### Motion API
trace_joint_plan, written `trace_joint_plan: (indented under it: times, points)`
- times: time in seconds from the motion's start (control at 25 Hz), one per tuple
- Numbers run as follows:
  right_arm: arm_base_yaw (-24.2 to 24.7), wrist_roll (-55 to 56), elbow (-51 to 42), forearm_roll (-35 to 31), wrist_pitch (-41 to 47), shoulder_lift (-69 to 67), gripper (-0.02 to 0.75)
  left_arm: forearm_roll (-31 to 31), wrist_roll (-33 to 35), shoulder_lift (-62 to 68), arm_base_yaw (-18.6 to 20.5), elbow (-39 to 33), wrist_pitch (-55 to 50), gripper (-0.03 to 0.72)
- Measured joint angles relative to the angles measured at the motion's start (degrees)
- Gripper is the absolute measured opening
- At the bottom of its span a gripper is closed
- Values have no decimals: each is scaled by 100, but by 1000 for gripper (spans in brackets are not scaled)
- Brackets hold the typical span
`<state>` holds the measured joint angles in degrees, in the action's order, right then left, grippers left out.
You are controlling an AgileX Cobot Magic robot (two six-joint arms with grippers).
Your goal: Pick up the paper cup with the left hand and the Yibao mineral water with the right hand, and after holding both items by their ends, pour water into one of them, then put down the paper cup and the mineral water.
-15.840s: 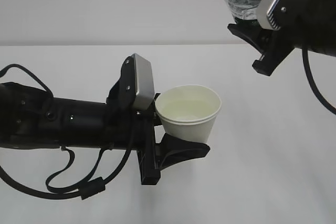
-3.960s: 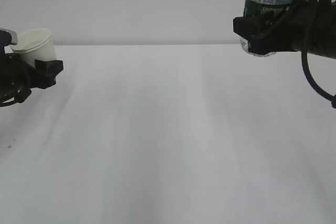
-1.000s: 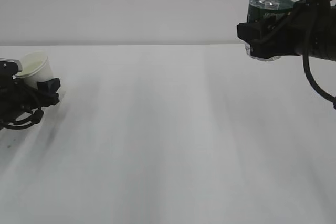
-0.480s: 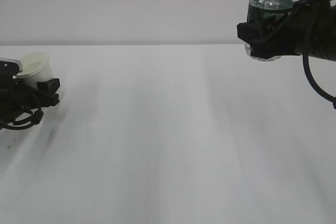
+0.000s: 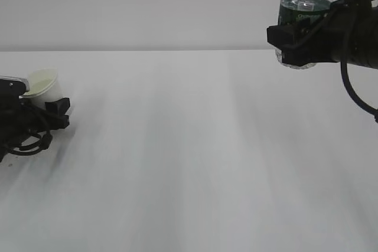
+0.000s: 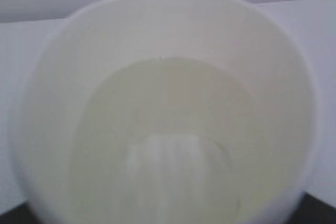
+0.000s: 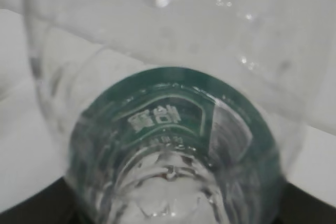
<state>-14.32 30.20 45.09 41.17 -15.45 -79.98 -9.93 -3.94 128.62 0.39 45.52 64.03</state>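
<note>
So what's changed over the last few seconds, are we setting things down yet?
The left tool has carried the paper cup down toward the table at the far left, and it is still gripped. From here I can't tell whether it touches down. The right tool keeps the Yibao mineral water raised and upright, unmoved for the last second.

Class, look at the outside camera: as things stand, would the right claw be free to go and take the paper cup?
Probably not. The right claw is already closed around the mineral water bottle, held high at the right, and the paper cup sits in the left claw at the far left. The table between them is bare.
</note>
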Motion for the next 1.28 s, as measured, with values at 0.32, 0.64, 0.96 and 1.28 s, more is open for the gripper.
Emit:
trace_joint_plan:
  times: [0.32,0.64,0.96,1.28]
  points:
    - [0,0,0,0,118,0,427,24,0,78,0,11,10,431]
    - [0,0,0,0,122,0,427,35,0,81,0,22,10,431]
    - [0,0,0,0,131,0,427,45,0,81,0,22,10,457]
    - [0,0,0,0,135,0,427,45,0,81,0,22,47,540]
